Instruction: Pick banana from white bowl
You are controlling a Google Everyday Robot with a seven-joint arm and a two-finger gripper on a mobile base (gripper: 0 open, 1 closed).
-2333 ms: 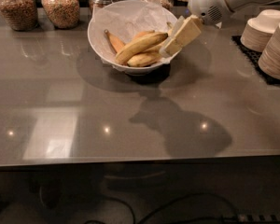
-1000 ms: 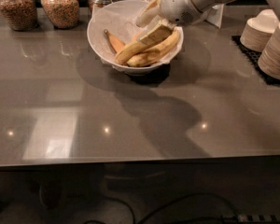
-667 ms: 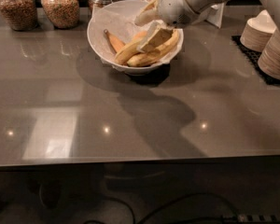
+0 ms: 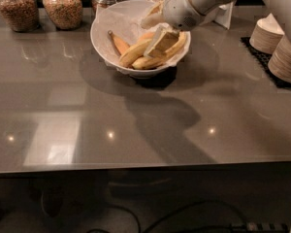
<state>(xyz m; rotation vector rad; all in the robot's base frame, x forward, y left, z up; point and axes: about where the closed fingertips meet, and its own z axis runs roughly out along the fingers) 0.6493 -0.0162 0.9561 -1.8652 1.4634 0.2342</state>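
The white bowl (image 4: 103,41), lined with crumpled white paper, stands at the back middle of the grey counter. Several bananas lie in it. The long pale yellow banana (image 4: 153,61) curves along the front right. A duller yellow banana (image 4: 132,54) lies beside it, and a shorter orange-toned one (image 4: 119,43) lies at the left. My gripper (image 4: 156,31) reaches in from the upper right, open, with its fingers down among the bananas. One cream fingertip (image 4: 161,41) rests over the long banana's middle and the other (image 4: 152,20) is near the paper behind. The bananas are partly hidden under it.
Glass jars of grains (image 4: 17,6) (image 4: 63,5) line the back edge, with more jars behind the bowl. Stacks of small cream bowls (image 4: 287,57) stand on a black mat at the right. A white card (image 4: 228,14) stands behind my arm.
My gripper has moved left from the bowl's right rim and down into the bowl, over the bananas. The bananas and the bowl have stayed in place.
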